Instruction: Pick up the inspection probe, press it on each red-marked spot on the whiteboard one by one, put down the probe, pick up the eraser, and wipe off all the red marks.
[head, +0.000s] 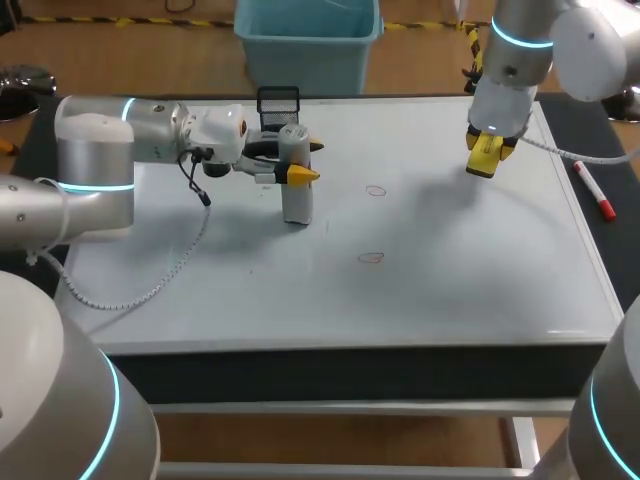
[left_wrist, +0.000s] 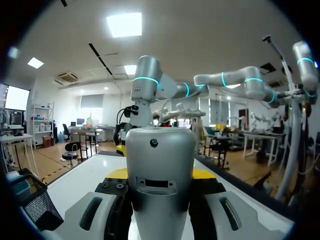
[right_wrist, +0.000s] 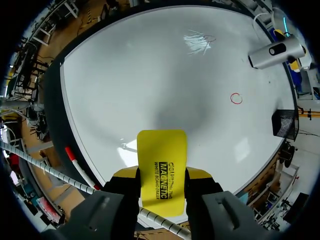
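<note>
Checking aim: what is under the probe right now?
Only bare whiteboard shows around the probe; the farther red mark and the nearer red mark lie uncovered beside it. Directly beneath is hidden.

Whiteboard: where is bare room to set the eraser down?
Free on the white whiteboard: the front strip, between the nearer red ring mark and the front edge, and the right part, between the marks and the red marker pen. Crowded: rear left, where the left gripper holds the grey cylindrical probe beside the black mesh basket.
</note>
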